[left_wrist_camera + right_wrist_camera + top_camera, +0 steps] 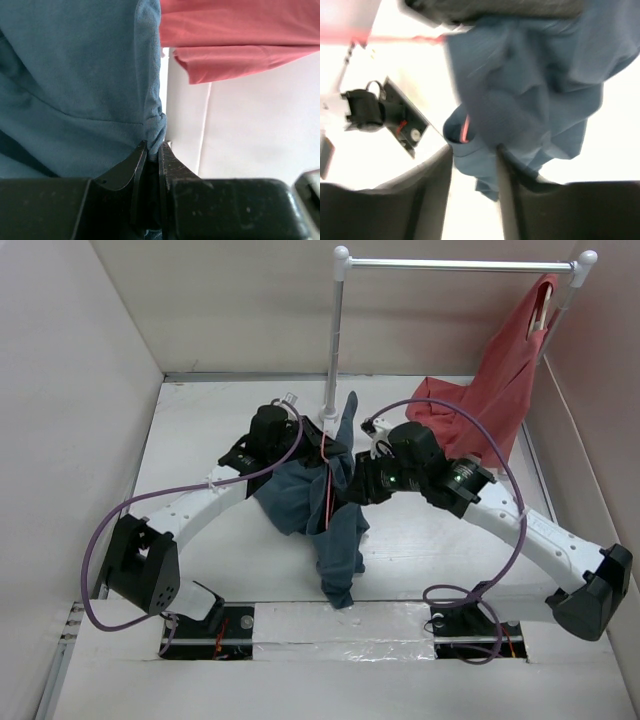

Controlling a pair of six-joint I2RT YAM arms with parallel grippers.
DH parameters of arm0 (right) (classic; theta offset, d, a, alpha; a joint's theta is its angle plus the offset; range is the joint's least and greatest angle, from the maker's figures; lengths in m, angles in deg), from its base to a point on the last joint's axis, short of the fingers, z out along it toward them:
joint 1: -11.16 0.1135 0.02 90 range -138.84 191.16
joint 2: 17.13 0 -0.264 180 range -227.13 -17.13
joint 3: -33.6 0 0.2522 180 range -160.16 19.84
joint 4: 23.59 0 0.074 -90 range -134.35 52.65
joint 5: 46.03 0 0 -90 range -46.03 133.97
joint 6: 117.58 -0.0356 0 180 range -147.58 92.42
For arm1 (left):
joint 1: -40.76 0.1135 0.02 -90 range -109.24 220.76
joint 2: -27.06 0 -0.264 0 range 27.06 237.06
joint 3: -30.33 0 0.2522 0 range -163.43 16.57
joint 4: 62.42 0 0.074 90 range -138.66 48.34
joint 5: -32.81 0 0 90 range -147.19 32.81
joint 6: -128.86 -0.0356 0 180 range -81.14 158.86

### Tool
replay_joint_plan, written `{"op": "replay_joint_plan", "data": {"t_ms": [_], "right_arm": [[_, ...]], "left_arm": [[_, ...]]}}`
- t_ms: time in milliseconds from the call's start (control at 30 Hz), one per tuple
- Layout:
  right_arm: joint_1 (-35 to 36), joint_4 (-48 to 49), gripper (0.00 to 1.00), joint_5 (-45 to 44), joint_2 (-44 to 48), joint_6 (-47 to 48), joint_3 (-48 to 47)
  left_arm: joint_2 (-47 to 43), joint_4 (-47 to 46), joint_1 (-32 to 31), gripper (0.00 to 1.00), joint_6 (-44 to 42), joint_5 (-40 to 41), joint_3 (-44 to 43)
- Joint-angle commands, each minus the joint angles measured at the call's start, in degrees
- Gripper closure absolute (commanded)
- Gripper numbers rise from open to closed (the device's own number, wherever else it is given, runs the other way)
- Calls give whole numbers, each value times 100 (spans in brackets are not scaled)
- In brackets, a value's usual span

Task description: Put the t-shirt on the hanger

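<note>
The slate-blue t-shirt [335, 510] hangs bunched between my two arms, with its lower end on the table near the front. My left gripper [325, 450] is shut on a fold of the t-shirt's edge [75, 75], which is pinched between its fingertips [152, 146]. My right gripper [358, 490] is at the right edge of the cloth. In the right wrist view it [474, 155] is open, and the t-shirt [530, 85] hangs right at its fingertips. The hanger's silver rod [460, 263] spans the back, well above both grippers.
A red shirt [500, 380] hangs from the right end of the rod and drapes onto the table; it also shows in the left wrist view [235, 35]. The hanger's left pole [335, 340] stands just behind the grippers. Walls enclose the table on three sides.
</note>
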Motion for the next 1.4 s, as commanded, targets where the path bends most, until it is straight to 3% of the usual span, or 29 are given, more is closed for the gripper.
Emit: {"op": "replay_joint_plan", "data": {"t_ms": [0, 33, 100, 200, 300, 433, 500, 533, 667, 900, 1000, 1167, 1267, 1300, 1367], "right_arm": [[313, -108, 78, -392, 196, -58, 116], [375, -108, 81, -532, 213, -145, 168], [516, -117, 76, -760, 292, -225, 309], [657, -73, 49, -1262, 669, -331, 546], [657, 462, 41, -860, 978, -340, 1098], [657, 1121, 51, 37, 803, -226, 1714], [657, 1315, 61, 187, 680, -155, 1856], [657, 1568, 62, 214, 644, -146, 1987], [657, 2062, 46, 302, 364, -68, 2120], [657, 2361, 44, -497, 170, -348, 2330], [657, 2642, 41, -315, 82, -383, 2480], [657, 3713, 51, 521, 38, -489, 2823], [657, 4022, 71, 504, 169, -550, 2937], [657, 4058, 85, 460, 291, -559, 2972], [657, 4128, 95, 329, 467, -629, 3051]], "left_arm": [[-90, -656, 44, 100, 301, -58, -158], [-81, -674, 44, 100, 319, -58, -193], [-72, -727, 96, 100, 371, -58, -272], [-63, -832, 219, 100, 485, -163, -273], [-90, -833, 220, 100, 530, -216, -316], [-142, -938, 220, 100, 661, -304, -299], [-177, -921, 220, 100, 662, -304, -299], [-178, -921, 220, 100, 662, -304, -299], [-195, -929, 220, 100, 679, -269, -264], [-248, -815, 220, 100, 635, -234, -369], [-265, -806, 220, 100, 653, -234, -369], [-274, -868, 220, 100, 706, -252, -360], [-283, -877, 220, 100, 723, -234, -404], [-283, -877, 220, 100, 723, -243, -422], [-292, -859, 220, 100, 697, -208, -448]]}}
